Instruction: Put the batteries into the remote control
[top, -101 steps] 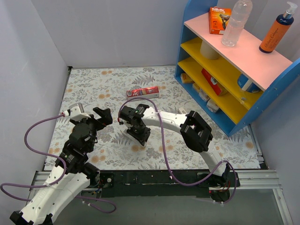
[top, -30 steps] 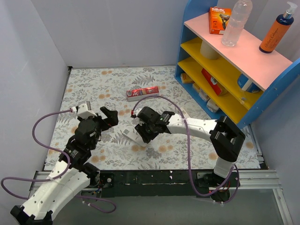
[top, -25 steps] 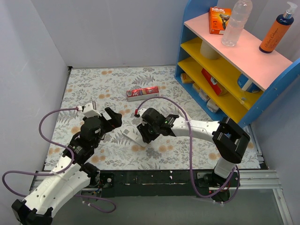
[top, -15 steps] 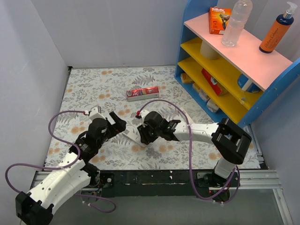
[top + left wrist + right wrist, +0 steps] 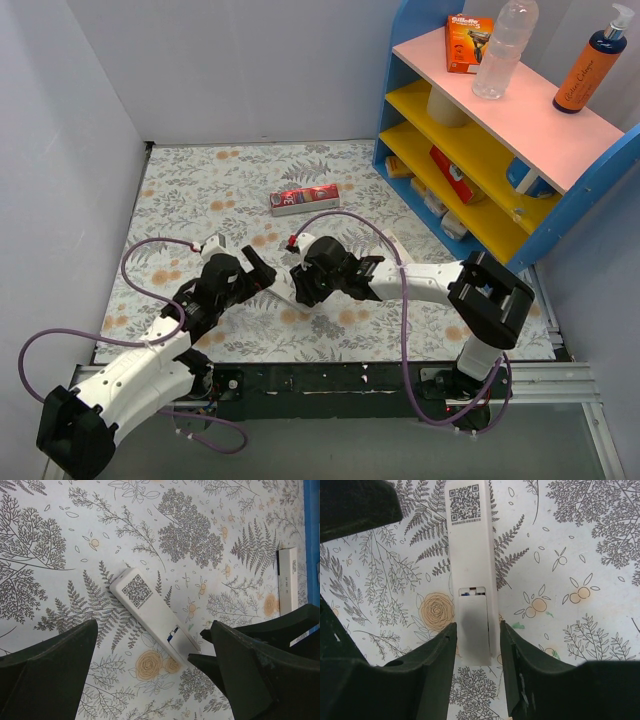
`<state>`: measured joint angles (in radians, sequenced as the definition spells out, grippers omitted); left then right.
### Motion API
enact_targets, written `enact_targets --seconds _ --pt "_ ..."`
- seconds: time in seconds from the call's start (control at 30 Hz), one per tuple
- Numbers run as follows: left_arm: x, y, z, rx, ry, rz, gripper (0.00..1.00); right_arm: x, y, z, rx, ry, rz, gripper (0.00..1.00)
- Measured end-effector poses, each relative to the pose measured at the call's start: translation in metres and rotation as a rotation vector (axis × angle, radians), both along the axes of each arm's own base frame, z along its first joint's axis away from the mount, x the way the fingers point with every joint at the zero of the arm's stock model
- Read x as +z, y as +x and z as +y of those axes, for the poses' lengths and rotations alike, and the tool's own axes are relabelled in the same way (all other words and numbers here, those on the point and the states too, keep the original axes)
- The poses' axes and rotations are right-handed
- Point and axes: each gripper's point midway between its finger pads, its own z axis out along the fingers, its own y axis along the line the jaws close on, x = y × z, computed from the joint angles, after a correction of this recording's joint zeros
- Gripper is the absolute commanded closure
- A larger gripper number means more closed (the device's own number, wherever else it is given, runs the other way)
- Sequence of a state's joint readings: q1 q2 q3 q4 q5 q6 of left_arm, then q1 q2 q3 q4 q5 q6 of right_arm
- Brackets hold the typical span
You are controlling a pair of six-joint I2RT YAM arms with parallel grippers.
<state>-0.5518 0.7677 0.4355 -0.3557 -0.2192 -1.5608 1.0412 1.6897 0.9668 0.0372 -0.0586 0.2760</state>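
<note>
Remote (image 5: 470, 555) flat on mat (image 5: 200, 180), QR side up, well apart from carton (image 5: 305, 198) on its arm-base side; hatch (image 5: 474, 630) slid partly back, blue showing in the gap. Right gripper (image 5: 477, 627) part open astride the hatch end, one finger beside each long side. Left gripper (image 5: 154, 625) hangs over remote, jaws wide apart, holding nothing.

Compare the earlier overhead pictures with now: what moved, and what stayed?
The left claw came down and right, to the remote. The right arm unfolded, its elbow swinging right; the right claw now straddles the remote's end. Remote and carton stayed put.
</note>
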Motion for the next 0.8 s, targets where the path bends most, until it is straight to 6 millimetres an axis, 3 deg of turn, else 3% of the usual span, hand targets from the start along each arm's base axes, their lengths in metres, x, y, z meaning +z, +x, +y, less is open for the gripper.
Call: enact_targets --seconds 0.3,0.5,0.8 --pt "-0.005 0.002 -0.005 -0.002 -0.016 0.019 0.02 -0.022 -0.005 0.0 0.036 -0.036 0.027 0.59" --pt "-0.015 0.001 -0.007 0.001 -0.021 0.047 0.02 -0.022 -0.005 0.003 0.064 -0.028 0.017 0.6" --pt "-0.019 0.0 -0.008 0.004 -0.022 0.065 0.02 -0.022 -0.008 0.004 0.08 -0.024 0.025 0.54"
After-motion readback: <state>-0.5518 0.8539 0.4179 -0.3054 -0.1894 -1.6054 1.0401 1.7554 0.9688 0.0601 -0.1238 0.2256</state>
